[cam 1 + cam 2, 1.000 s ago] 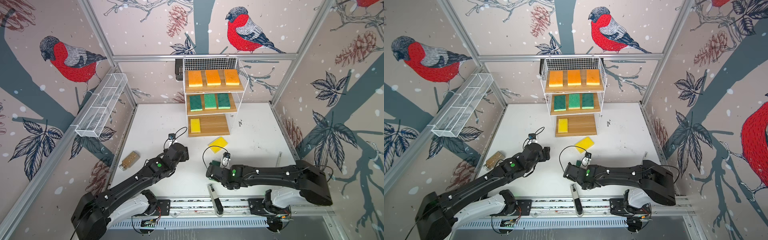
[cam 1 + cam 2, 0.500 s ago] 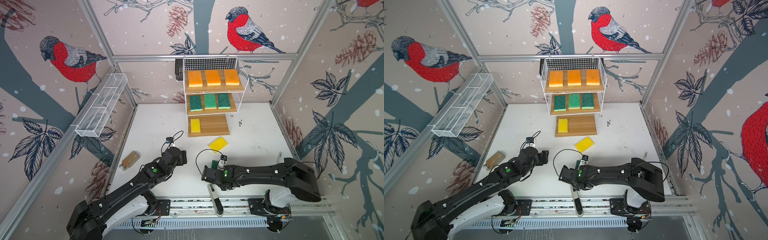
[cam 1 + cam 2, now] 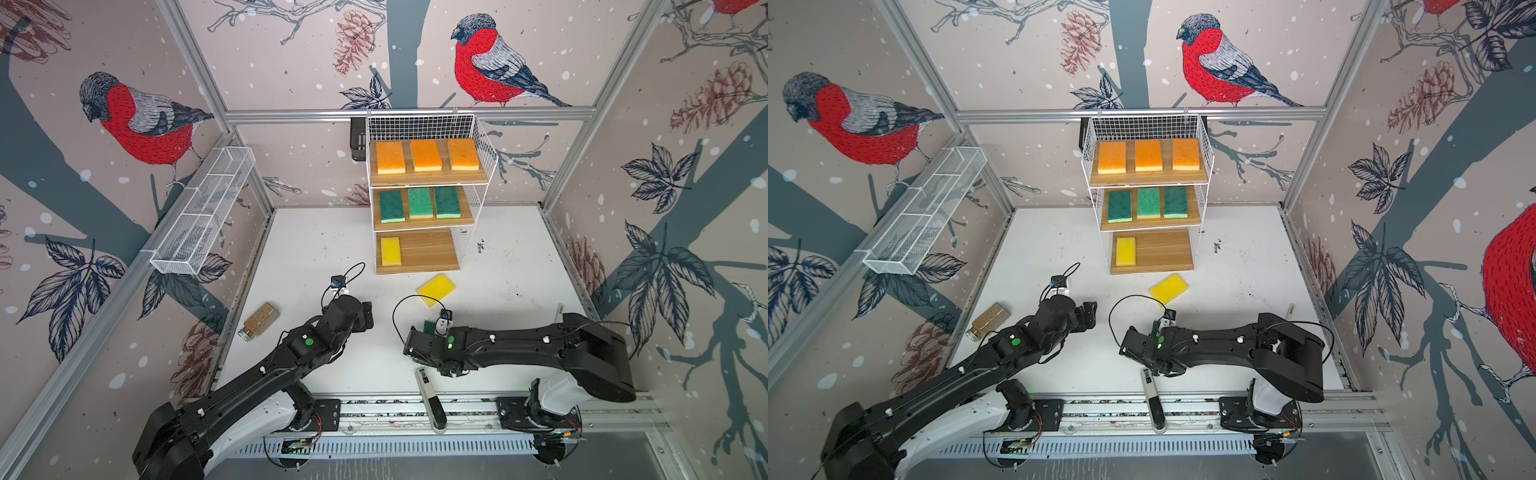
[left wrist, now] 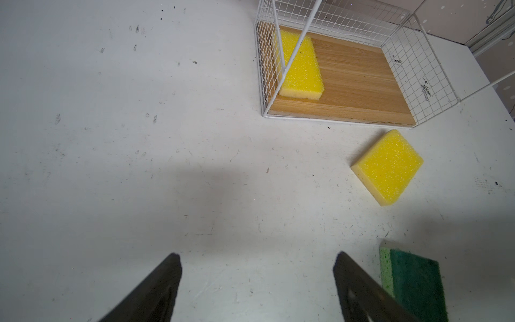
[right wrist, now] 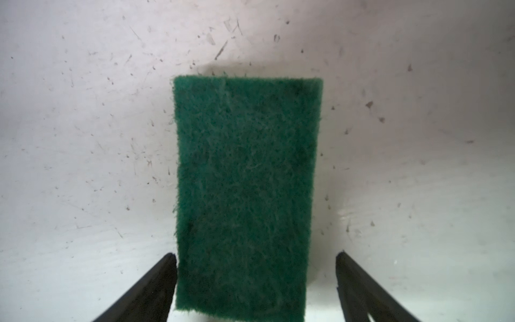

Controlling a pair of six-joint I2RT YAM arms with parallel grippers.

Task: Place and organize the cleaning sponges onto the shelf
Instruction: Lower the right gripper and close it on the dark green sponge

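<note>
Alignment matters: the green sponge (image 5: 245, 189) lies flat toward the table's (image 3: 519, 257) front edge, under the spread jaws of the right gripper (image 5: 256, 254). Lower squarely, then pinch its long sides. The left gripper (image 4: 257, 254) hangs parted, empty.

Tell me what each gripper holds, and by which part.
Nothing is held. The right gripper stands open astride the green sponge lying on the table; the left gripper is open and empty.

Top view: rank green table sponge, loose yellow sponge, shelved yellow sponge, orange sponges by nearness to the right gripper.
1. Green sponge, under the right gripper.
2. Loose yellow sponge, on the table.
3. Shelved yellow sponge, bottom board.
4. Orange sponges, top board.
</note>
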